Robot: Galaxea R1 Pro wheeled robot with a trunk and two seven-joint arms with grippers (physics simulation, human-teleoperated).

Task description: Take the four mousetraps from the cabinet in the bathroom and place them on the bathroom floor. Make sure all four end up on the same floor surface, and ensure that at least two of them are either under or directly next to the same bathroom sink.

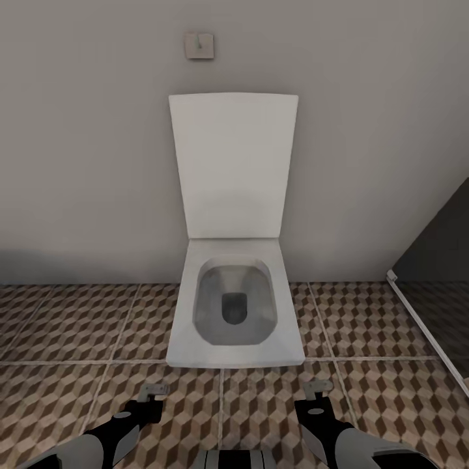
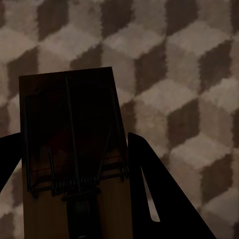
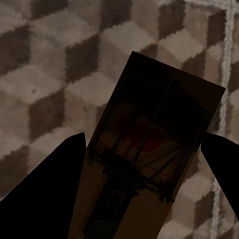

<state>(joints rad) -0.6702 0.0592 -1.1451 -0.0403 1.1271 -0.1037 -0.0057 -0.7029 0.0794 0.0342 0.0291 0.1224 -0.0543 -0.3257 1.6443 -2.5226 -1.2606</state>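
Carrying mousetrap apiece: left claw (image 2: 74,199) clamps left mousetrap (image 2: 74,149), right claw (image 3: 144,189) clamps right mousetrap (image 3: 154,149), both above bathroom floor (image 1: 71,326), toilet (image 1: 234,306) ahead. Judgement: find sink before lowering flat.

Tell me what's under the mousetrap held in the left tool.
Under the mousetrap in the left tool lies the cube-patterned bathroom floor, visible around the board. The tile directly beneath the board is covered by it.
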